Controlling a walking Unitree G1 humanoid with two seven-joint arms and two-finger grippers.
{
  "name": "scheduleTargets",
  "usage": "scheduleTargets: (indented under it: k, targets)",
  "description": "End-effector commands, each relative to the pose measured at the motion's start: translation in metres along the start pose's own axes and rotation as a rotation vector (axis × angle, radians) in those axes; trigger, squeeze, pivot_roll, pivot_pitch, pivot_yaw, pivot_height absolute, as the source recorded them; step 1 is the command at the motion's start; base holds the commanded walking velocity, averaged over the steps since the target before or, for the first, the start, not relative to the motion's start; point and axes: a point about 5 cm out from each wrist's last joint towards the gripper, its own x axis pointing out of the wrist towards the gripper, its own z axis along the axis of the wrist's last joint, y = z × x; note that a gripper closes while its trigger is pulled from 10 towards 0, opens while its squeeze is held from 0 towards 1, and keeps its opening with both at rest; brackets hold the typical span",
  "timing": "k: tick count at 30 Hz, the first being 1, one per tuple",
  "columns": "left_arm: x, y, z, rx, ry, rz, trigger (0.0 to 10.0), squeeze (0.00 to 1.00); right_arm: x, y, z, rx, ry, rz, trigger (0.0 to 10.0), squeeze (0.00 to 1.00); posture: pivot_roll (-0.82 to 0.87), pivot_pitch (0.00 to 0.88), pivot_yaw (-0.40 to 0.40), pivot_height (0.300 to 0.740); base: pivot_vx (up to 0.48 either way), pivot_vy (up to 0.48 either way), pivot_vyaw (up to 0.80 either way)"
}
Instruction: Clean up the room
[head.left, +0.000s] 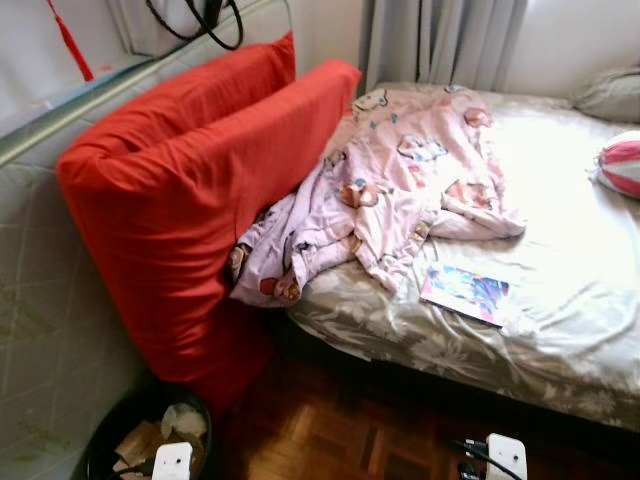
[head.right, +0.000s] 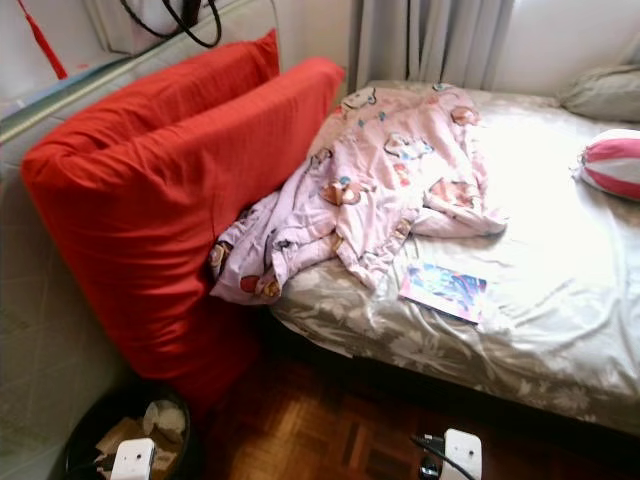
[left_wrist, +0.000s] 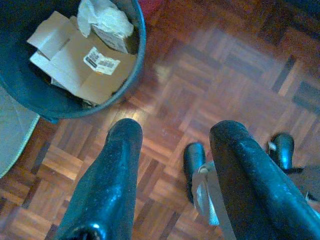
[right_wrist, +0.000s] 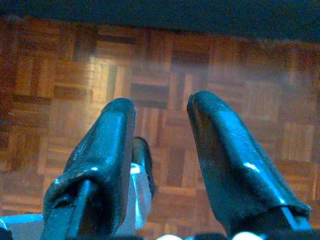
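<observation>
A bed (head.left: 560, 330) with a grey floral sheet stands against a curtained window. A large folded red mattress leans between the bed and a padded wall. A crumpled pink blanket (head.left: 400, 190) printed with cartoon animals lies heaped on the bed, one end touching the mattress. A colourful booklet (head.left: 465, 293) lies flat just beside the blanket; its cover writing is too small to read. A pink-and-white striped ball (head.left: 622, 163) sits at the bed's far edge. On the parquet floor (left_wrist: 210, 80), a dark bin (left_wrist: 127, 75) holds flattened cardboard (left_wrist: 75, 65) bearing a white barcode label (left_wrist: 101, 61), text unreadable. The left gripper (left_wrist: 172, 150) and right gripper (right_wrist: 160, 120) hang above the floor, fingers apart, holding nothing.
</observation>
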Motion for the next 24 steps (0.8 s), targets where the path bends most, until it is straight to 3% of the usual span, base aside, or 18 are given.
scheduleTargets:
  k: [1, 14, 24]
  targets:
    - [-0.002, 0.0025, -0.0088, 0.005, 0.035, 0.004, 10.0, 0.0, -0.0002, 0.0026, -0.0016, 0.017, 0.004, 0.01, 10.0, 0.0, -0.02, 0.0, 0.029, 0.74, 0.307, 0.0, 0.0]
    - [-0.0007, 0.0008, -0.0044, -0.02, 0.021, 0.008, 10.0, 0.0, 0.0021, 0.0027, 0.0059, 0.038, -0.007, 0.005, 10.0, 0.0, -0.01, 0.0, 0.023, 0.74, 0.311, 0.0, 0.0]
    - [0.0001, 0.0008, -0.0016, -0.033, 0.016, 0.015, 10.0, 0.0, 0.0026, 0.0035, 0.0063, 0.073, -0.001, 0.004, 10.0, 0.0, 0.0, 0.0, 0.02, 0.74, 0.315, 0.0, -0.75]
